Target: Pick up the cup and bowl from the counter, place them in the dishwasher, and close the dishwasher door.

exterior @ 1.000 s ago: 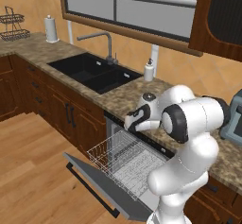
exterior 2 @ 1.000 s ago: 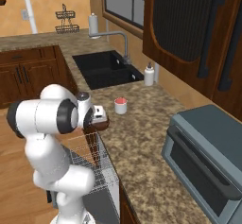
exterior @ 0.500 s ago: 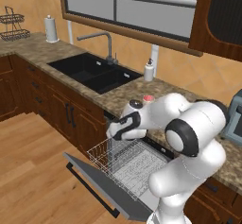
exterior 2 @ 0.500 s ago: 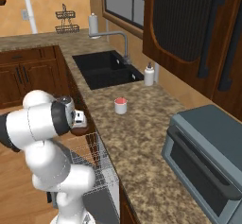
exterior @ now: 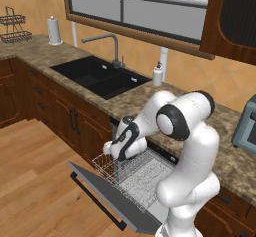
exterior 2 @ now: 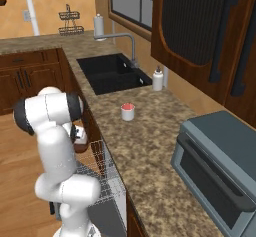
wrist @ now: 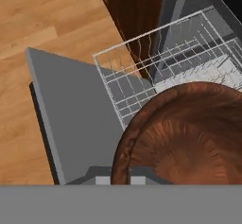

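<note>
End effector [exterior: 116,151] clamped narrow on bowl [wrist: 189,133], hanging over front corner of rack [exterior: 131,173]; rack lies directly below, door [exterior: 107,196] open partway. Cup [exterior 2: 128,111] on worktop [exterior 2: 150,146], well apart

Base views flank arm, sharing counter [exterior: 65,56] and sink [exterior 2: 110,73]; hand view close above dishwasher rack [wrist: 160,62]

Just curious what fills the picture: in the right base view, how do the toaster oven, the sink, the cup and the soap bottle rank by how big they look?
1. toaster oven, though it sits nearest the camera
2. sink
3. soap bottle and cup: close in size, the bottle slightly taller; too close to rank.
</note>
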